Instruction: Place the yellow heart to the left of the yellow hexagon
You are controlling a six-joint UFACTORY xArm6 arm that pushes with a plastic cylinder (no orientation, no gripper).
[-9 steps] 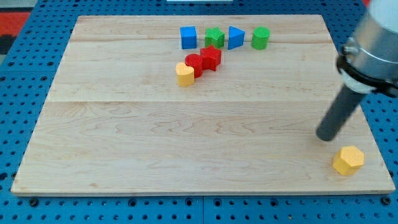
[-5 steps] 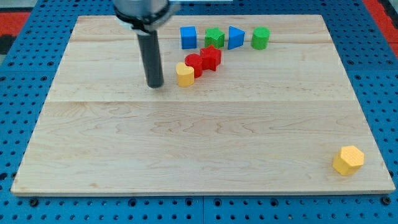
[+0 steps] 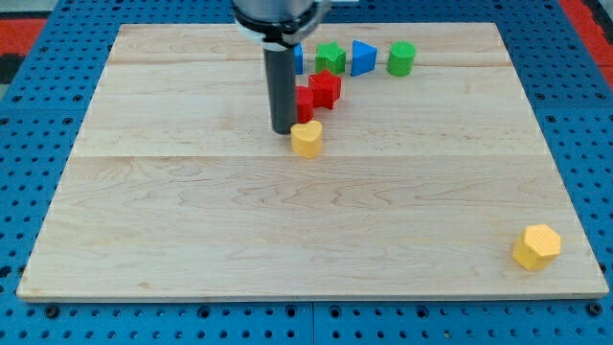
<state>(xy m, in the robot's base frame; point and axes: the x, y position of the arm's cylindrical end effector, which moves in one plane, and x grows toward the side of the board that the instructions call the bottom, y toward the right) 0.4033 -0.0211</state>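
Observation:
The yellow heart lies a little above the board's middle. My tip stands right at its upper left, touching or nearly touching it. The yellow hexagon sits far away at the board's bottom right corner. The rod covers part of the red blocks and the blue cube behind it.
A red star and a red round block lie just above the heart. Along the top stand a blue cube, a green star, a blue triangle and a green cylinder.
My tip swept from the right side to left of the heart, then moved right. The yellow heart slid right and down, away from the red blocks.

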